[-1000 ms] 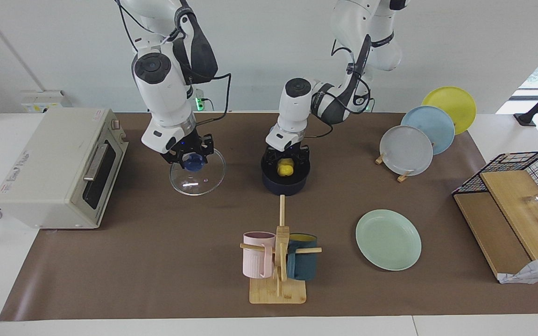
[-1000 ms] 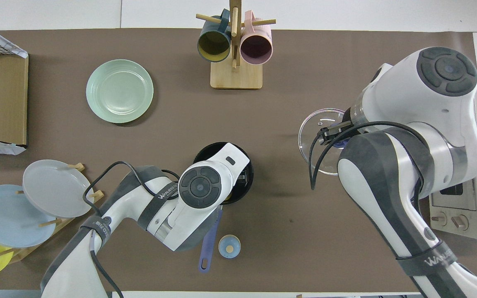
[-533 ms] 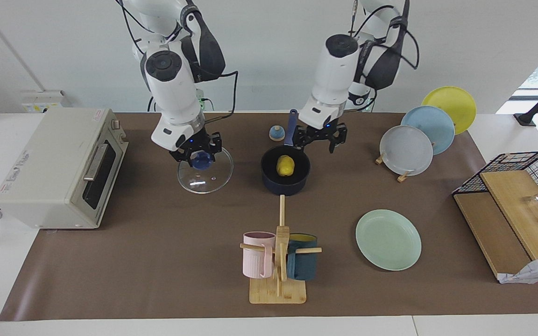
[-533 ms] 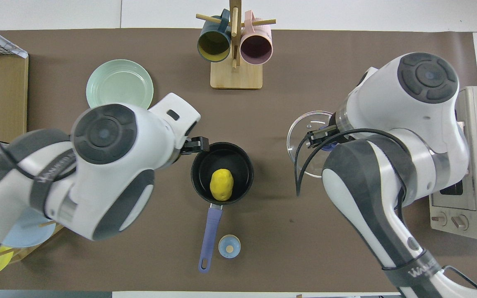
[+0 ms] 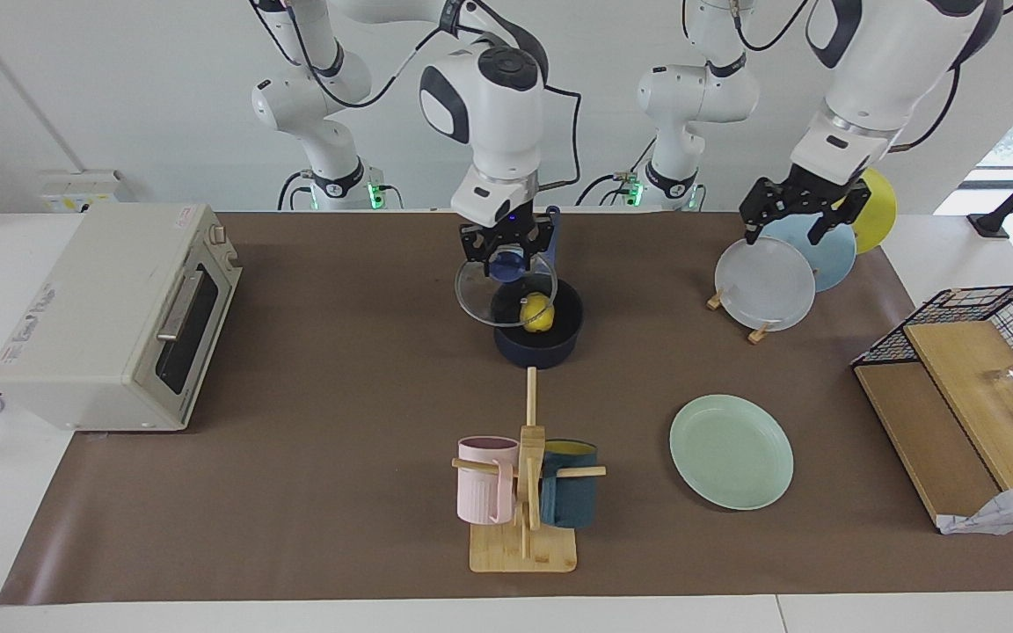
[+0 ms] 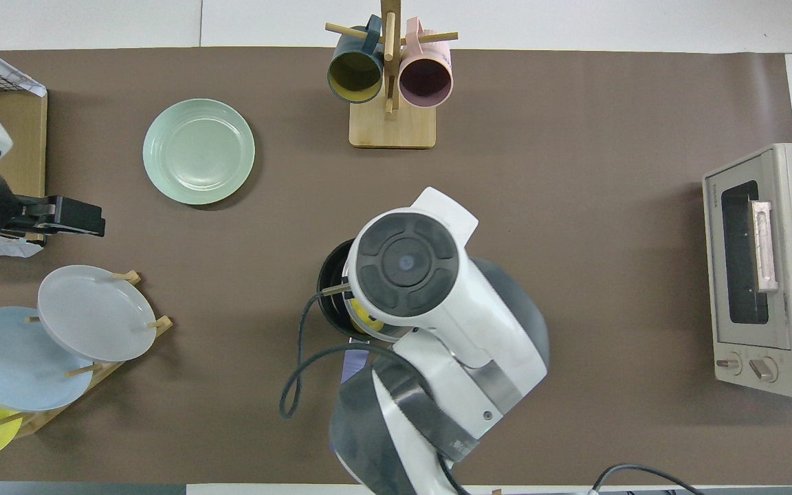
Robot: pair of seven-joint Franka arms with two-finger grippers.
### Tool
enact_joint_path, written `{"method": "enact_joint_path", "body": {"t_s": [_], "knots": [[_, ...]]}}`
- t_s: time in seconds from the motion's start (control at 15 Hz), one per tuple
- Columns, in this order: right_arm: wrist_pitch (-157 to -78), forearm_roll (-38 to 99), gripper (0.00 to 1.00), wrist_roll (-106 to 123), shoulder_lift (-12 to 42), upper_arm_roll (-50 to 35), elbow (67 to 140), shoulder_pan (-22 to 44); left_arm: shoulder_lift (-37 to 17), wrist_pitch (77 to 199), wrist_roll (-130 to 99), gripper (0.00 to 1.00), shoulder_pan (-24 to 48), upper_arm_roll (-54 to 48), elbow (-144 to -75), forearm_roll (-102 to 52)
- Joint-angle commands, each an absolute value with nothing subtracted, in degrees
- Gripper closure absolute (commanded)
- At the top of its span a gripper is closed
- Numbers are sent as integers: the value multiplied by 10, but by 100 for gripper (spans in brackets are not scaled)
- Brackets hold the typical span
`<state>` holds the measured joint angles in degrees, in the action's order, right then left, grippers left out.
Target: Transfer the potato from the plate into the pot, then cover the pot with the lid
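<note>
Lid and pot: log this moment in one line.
potato in pot | right gripper shut on lid knob, over pot, not seated | left gripper open over plate rack | plate bare

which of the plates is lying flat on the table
The mint-green plate, by the mug stand. The grey, blue and yellow plates stand upright in their rack.

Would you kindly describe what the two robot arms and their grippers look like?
Both arms have glossy white rounded shells with dark grey joint sections and round dark end caps, and loose black cables run along them. The left gripper and the right gripper are black two-finger units.
</note>
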<state>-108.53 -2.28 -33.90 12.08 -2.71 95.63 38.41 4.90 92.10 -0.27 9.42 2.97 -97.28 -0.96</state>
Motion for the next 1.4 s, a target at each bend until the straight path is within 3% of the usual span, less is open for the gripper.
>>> {"method": "enact_joint_path", "body": {"t_s": [0.0, 0.2, 0.47, 1.33], "knots": [[-1108, -46, 100, -378, 156, -25, 928, 399, 54, 895, 27, 0, 72, 19, -969, -14], [-1115, -53, 100, -379, 176, -25, 927, 402, 54, 869, 26, 0, 66, 21, -962, -11], [-1138, -57, 100, -390, 194, -25, 927, 418, 42, 836, 25, 0, 70, 33, -892, -10], [-1167, -59, 100, -390, 200, -25, 945, 418, 22, 846, 26, 0, 66, 28, -889, -11]]}}
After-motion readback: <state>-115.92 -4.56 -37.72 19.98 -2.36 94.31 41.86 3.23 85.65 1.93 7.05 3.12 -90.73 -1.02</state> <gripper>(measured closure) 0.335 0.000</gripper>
